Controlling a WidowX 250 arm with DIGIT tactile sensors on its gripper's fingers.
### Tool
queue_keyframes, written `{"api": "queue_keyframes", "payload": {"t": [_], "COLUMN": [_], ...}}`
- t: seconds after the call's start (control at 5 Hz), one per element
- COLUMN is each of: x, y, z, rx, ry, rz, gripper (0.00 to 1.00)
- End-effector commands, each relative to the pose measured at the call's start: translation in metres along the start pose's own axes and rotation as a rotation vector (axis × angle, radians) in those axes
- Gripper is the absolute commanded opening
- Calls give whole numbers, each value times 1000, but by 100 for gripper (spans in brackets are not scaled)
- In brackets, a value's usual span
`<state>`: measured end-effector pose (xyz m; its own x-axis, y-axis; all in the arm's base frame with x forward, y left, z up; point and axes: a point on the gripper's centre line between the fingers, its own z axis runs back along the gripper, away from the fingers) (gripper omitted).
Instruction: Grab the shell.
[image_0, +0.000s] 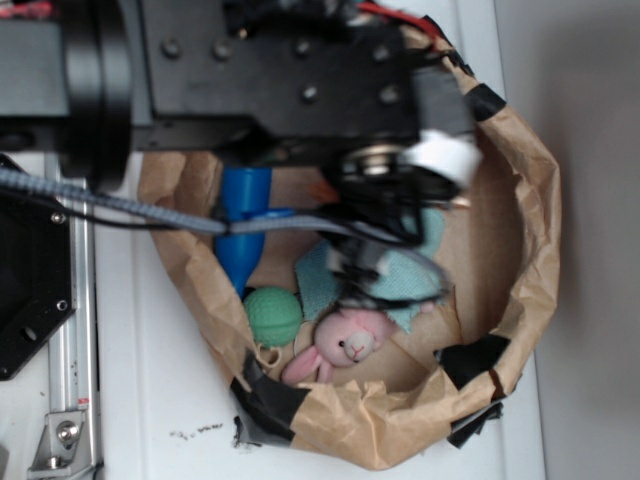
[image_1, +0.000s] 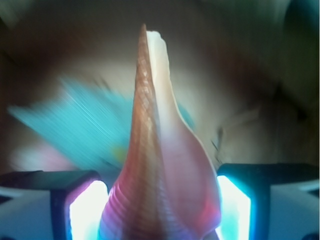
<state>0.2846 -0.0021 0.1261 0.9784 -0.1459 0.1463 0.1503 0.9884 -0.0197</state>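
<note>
Wrist view: the shell, tan-orange with a pale lip, stands between the two fingers, its pointed tail aimed away; the fingers are clenched on it; exterior view: the arm hangs over a brown paper basket holding a blue bottle, green ball and pink bunny.

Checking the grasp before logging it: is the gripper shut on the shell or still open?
Shut on it. In the wrist view the shell fills the gap between both fingers, tail pointing away from the camera.
</note>
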Motion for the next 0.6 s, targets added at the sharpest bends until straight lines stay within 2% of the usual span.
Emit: {"api": "queue_keyframes", "payload": {"t": [0.0, 0.2, 0.4], "x": [1, -2, -4], "y": [-7, -5, -7], "z": [39, 37, 39], "rx": [-23, -47, -60], "ry": [-10, 19, 8], "rz": [21, 41, 41], "gripper": [0, 0, 0]}}
